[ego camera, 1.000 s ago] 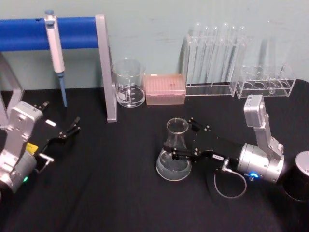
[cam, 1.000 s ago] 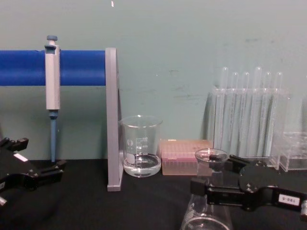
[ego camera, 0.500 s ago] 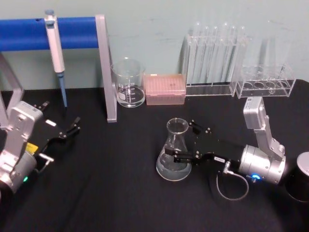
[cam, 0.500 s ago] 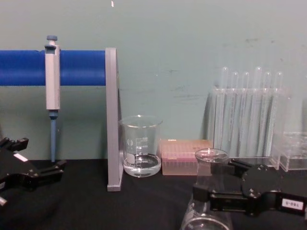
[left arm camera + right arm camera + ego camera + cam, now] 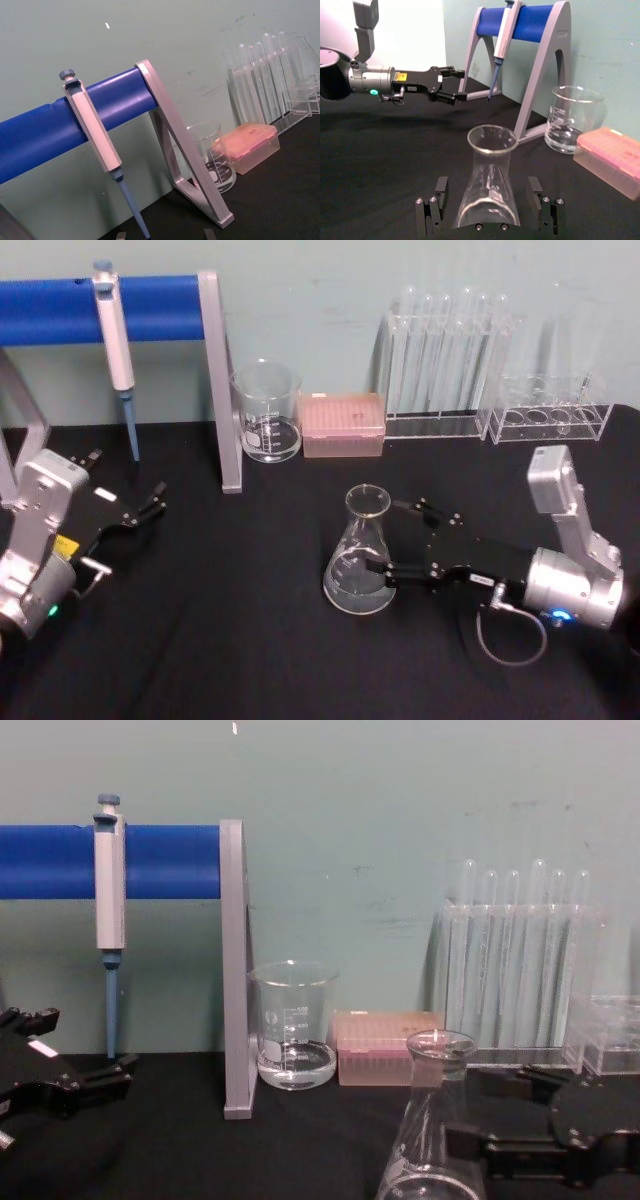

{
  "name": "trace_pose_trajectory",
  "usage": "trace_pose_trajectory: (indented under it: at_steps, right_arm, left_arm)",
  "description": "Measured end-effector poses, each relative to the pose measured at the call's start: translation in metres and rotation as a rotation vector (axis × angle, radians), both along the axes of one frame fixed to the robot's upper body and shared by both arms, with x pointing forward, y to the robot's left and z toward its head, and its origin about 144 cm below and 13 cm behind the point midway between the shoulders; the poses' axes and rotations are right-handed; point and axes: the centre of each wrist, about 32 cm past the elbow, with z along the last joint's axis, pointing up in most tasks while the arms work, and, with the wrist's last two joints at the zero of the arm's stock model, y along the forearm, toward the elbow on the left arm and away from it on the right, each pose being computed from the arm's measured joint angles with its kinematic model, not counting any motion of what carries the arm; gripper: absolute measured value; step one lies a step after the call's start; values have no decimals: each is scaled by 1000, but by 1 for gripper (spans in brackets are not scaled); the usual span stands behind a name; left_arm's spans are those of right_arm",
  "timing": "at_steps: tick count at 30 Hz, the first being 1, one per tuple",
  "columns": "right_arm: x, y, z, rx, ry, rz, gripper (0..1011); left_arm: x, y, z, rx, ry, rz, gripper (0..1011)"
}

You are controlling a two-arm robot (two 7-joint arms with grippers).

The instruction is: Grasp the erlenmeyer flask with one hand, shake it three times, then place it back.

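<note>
The erlenmeyer flask stands upright on the black table with a little clear liquid in its base. My right gripper is held above the table just right of it, open, its fingertips level with the flask's right side. In the right wrist view the flask stands between the two fingers with a gap on each side. The chest view has the flask at bottom centre with the right gripper beside it. My left gripper rests parked at the far left, open.
A glass beaker and a pink tip box stand behind the flask. Test tube racks line the back right. A blue pipette stand holding a pipette occupies the back left. A dark round object sits at the right edge.
My right gripper has drawn back to the right, so its fingers no longer reach past the flask's neck. The flask stays where it stood. The left arm has not moved.
</note>
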Motion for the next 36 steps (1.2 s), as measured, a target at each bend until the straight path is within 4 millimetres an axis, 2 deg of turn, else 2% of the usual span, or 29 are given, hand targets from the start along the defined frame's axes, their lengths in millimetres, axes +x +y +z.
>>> trace_pose_trajectory:
  at_steps: [8, 12, 16, 20, 24, 32, 36]
  right_arm:
    - [-10, -23, 9, -63, 26, -25, 1000]
    - [-11, -36, 16, -100, 11, -108, 1000]
    - [-10, -39, 21, -105, -51, -209, 1000]
    - [-7, -33, 24, -100, -125, -300, 1000]
    - [-3, -15, 24, -63, -187, -416, 1000]
    - [1, 13, 13, 38, -182, -589, 1000]
    - [1, 19, 5, 55, -155, -628, 1000]
  left_arm:
    - [0, 0, 0, 0, 0, 0, 1001]
    - [0, 0, 0, 0, 0, 0, 1001]
    - [0, 0, 0, 0, 0, 0, 1001]
    - [0, 0, 0, 0, 0, 0, 1001]
    - [0, 0, 0, 0, 0, 0, 1001]
    - [0, 0, 0, 0, 0, 0, 1001]
    - [0, 0, 0, 0, 0, 0, 1001]
